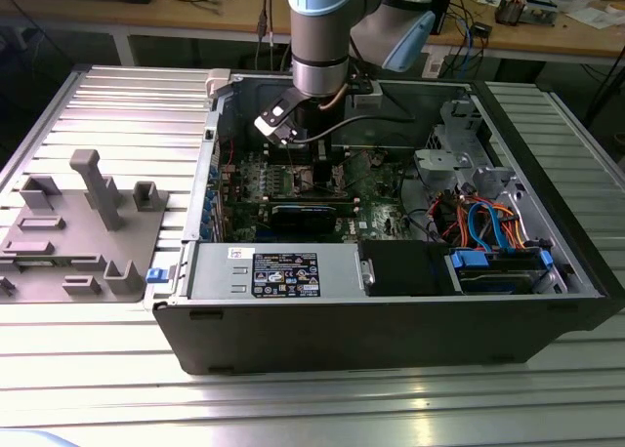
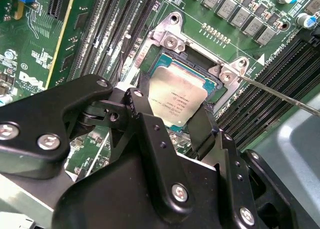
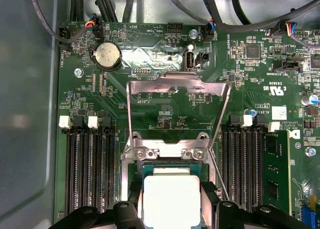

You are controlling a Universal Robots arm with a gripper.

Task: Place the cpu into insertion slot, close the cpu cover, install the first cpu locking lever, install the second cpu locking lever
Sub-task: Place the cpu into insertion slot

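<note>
The cpu (image 2: 177, 96), a small silver-grey square, sits between my gripper's (image 2: 175, 125) black fingers (image 2: 144, 116), right at the socket opening on the green motherboard. In the first wrist view the cpu (image 3: 171, 199) shows bright between both fingers (image 3: 134, 205), which press on its opposite edges. The cpu cover (image 3: 175, 82), a silvery frame with a square window, is flipped open away from the socket. A thin locking lever (image 3: 220, 179) stands unlatched beside the socket, and the lever (image 2: 280, 95) also shows in the second wrist view. In the exterior view my gripper (image 1: 305, 156) reaches down inside the computer case.
Black memory slots (image 3: 90, 174) flank the socket on both sides. Cables (image 3: 210, 9) hang near the board's edge. The case walls (image 1: 391, 330), power supply (image 1: 278, 271) and drive cage (image 1: 488, 232) surround the board. A grey fixture tray (image 1: 78, 232) lies at the exterior view's left.
</note>
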